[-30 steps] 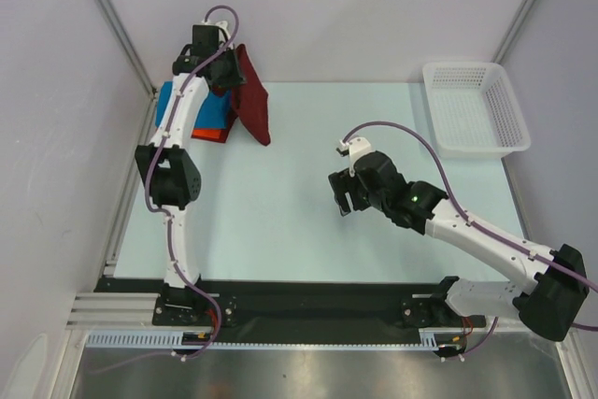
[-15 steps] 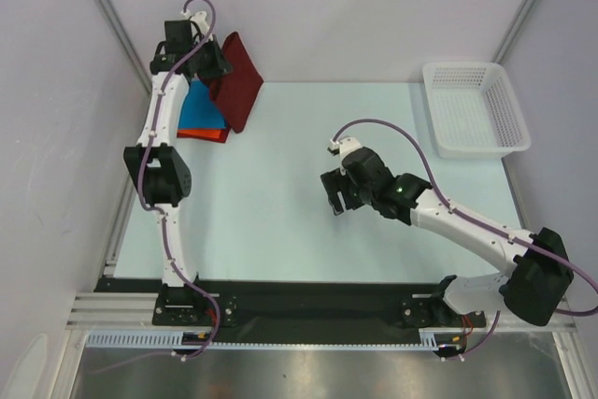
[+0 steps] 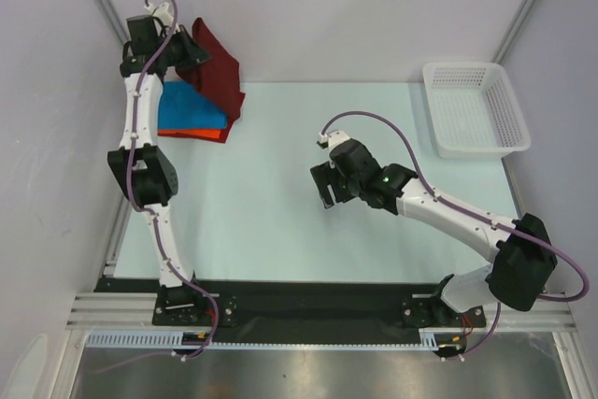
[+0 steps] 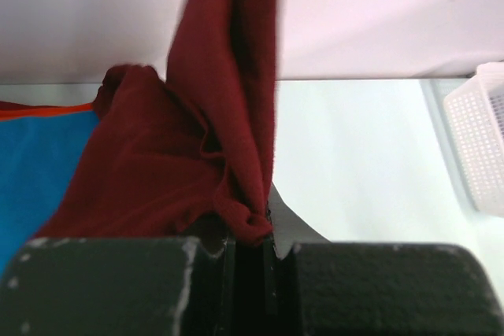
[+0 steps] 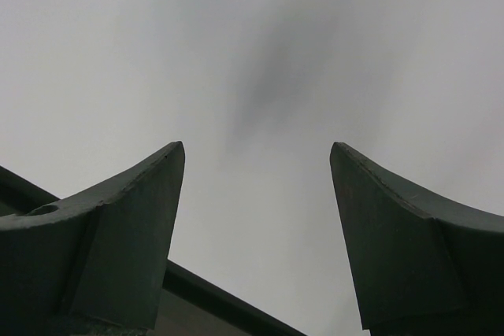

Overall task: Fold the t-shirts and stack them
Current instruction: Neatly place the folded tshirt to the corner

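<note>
The maroon t-shirt [image 3: 213, 67] is being held up above the far left corner of the surface [image 3: 280, 221]. Its cloth is being pinched in the clenched left jaws and is hanging down as a folded, somewhat bunched slab. Whether its lower edge is touching the stack beneath cannot be told. Under and just beside it, the blue t-shirt [image 3: 187, 109] is lying flat and folded on the orange-red t-shirt [image 3: 213, 135], of which only a thin edge is being shown.

Two shirts are thus being judged as already folded and stacked. The maroon one is being judged as folded but not yet laid down, so setting it squarely on the blue one and letting go is what is being left to do.

The maroon cloth is looking plain, soft and unprinted, with creases gathering near the grip in the left wrist view. The right jaws are standing spread wide, grasping nothing, over the bare middle of the surface, well apart from the stack. The white mesh basket [image 3: 472, 109] is standing at the far right corner.
</note>
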{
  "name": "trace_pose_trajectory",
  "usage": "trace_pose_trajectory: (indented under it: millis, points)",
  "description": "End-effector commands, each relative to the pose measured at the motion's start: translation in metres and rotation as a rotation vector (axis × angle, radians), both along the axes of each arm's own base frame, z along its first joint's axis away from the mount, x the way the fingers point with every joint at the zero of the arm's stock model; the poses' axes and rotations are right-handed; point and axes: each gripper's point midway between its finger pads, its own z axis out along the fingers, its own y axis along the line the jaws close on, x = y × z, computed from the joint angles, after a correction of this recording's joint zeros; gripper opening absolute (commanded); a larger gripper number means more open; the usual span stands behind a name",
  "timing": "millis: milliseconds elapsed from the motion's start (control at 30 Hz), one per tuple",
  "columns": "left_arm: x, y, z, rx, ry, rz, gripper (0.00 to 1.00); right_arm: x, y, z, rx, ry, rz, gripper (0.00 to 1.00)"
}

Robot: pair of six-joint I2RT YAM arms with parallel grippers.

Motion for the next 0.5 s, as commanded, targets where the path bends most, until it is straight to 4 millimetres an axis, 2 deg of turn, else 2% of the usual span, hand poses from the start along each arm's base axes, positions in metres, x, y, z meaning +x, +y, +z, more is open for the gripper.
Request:
trace_pose_trajectory:
  millis: [0, 200, 333, 433, 467]
  points:
    - [0.002, -0.003, 0.057, -0.052, -0.16, -0.064, 0.0, 0.009, 0.015, 0.026, 0.061, -0.039, 0.0, 0.8]
    - [-0.003, 0.012, 0.054, -0.071, -0.125, -0.032, 0.0, 0.008, 0.015, 0.02, 0.04, -0.02, -0.004, 0.8]
    - [-0.016, 0.01, 0.064, -0.075, -0.125, -0.042, 0.0, 0.013, 0.021, 0.023, 0.04, -0.03, 0.009, 0.8]
    - [-0.015, 0.012, 0.063, -0.077, -0.128, -0.049, 0.0, 0.015, 0.027, 0.026, 0.052, -0.035, 0.016, 0.8]
    - [-0.012, 0.014, 0.056, -0.092, -0.11, -0.043, 0.0, 0.016, 0.028, 0.026, 0.053, -0.032, 0.017, 0.8]
